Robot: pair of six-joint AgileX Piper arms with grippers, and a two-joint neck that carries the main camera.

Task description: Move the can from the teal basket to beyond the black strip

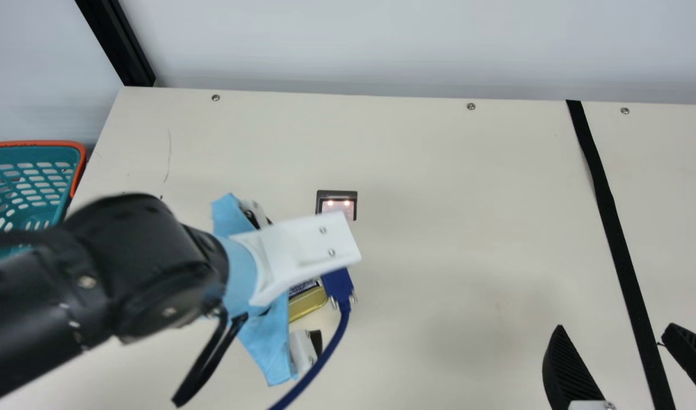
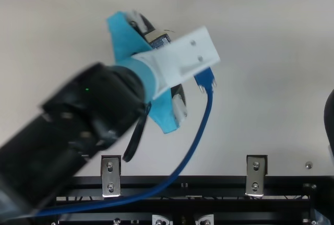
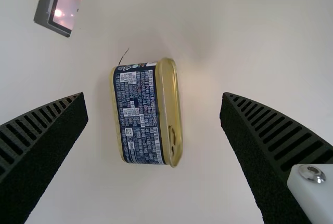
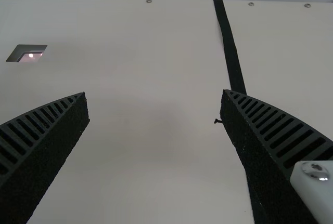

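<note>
Can (image 3: 140,112) on the left half of the bench (image 1: 439,228), out of the teal basket (image 1: 29,151) and left of the black strip (image 1: 610,228). We have it on one of its sides, printed wall facing up, gold lid with its pull ring turned sideways. The left gripper (image 2: 162,60) is above it, open; in its wrist view we see a ribbed finger on each side of the can, with a gap at both and neither touching. A thin dark mark (image 3: 124,56) shows on the bench just beside one end of the can. The right gripper (image 1: 615,326) is at the near right, also open, its fingers well apart with the strip between them in the main view. That strip runs from the far edge of the bench down toward the near right. We note a small dark-framed panel (image 1: 353,208), two bright spots in it, on the far side of the can. A blue cable (image 1: 341,327) leads from the left gripper and curves toward the near side. The basket, orange along its rim, is by the bench's left edge, partly behind the left arm. Far left corner: a black post (image 1: 117,42).
</note>
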